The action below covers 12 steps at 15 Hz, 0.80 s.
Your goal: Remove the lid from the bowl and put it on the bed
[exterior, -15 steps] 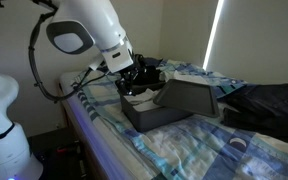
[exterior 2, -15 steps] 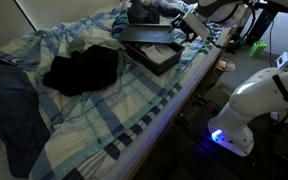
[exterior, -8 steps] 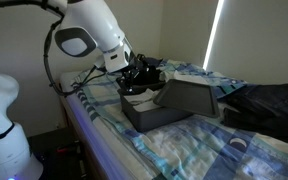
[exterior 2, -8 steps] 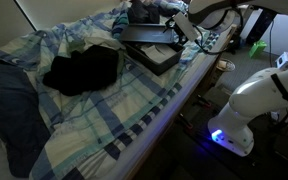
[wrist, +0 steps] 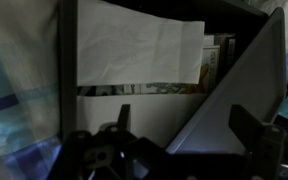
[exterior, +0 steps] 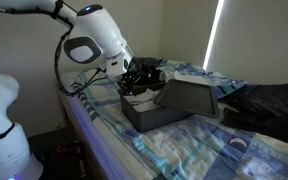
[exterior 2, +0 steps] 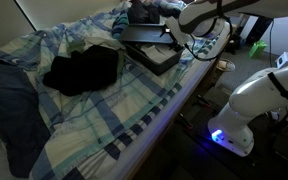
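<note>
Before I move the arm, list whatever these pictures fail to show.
1. Gripper, in an exterior view: a dark tangle against the dark box; whether the jaws are open or shut is unclear.
2. Pale object beneath it: mostly covered by the gripper; white sheets in the box.
3. Wrist view: dim and blurred; pale sheets and printed items in the box read, no bowl.
4. Arm, in an exterior view: cut off by the top edge.

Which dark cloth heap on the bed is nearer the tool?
The crumpled black garment mid-bed, beside the dark open box; the navy cloth lies beyond it.

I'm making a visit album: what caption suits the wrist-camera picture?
Open gripper above a dark box holding white sheets, plaid bedspread alongside.
</note>
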Available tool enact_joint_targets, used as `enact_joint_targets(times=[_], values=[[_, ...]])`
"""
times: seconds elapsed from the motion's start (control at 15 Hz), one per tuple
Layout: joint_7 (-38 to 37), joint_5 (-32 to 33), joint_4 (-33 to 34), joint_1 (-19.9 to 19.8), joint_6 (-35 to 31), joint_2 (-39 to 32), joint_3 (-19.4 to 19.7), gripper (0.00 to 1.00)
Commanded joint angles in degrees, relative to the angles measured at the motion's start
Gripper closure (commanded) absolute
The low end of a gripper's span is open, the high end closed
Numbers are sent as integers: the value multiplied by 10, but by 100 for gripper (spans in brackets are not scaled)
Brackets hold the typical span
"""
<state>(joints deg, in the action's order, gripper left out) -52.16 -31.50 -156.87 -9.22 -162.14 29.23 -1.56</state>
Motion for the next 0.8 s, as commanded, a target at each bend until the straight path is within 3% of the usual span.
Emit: enact_joint_targets(times=[0.0,0.4,0.6,0.73], values=[[-51,12,-12,-12,-65,-20,-17,0],[-101,35,-28,-25,-119,-50,-22,0],[-104,21,-21,-47,-138,-66,-43,0],[-96,9,-21,-55,-156,-75,-48,26]])
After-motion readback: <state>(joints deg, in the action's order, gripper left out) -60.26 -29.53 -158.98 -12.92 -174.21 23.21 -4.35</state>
